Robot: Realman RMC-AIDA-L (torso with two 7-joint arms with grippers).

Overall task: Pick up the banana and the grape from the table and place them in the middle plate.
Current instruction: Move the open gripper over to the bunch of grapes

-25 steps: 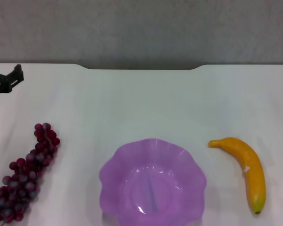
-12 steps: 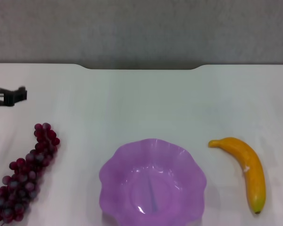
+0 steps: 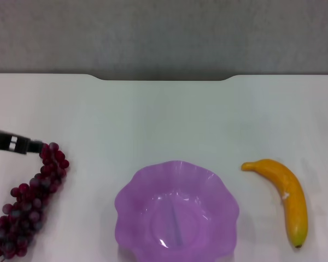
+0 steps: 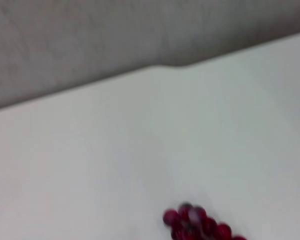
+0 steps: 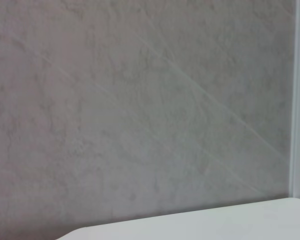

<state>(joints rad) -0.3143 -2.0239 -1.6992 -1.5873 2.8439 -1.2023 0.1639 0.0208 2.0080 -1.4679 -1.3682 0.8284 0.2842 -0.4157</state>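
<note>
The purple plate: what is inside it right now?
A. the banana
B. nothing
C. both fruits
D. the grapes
B. The purple plate holds nothing: the banana lies on the table to its right and the grapes lie to its left, with the left gripper at the bunch's far end.

you have the grape bunch (image 3: pixel 28 204), dark red-purple, lying long on the white table (image 3: pixel 164 114) at your left, its far end showing in the left wrist view (image 4: pixel 200 226). the translucent purple scalloped plate (image 3: pixel 176 212) sits empty in the middle. the yellow-orange banana (image 3: pixel 285 196) lies curved at your right, greenish tip nearest.
</note>
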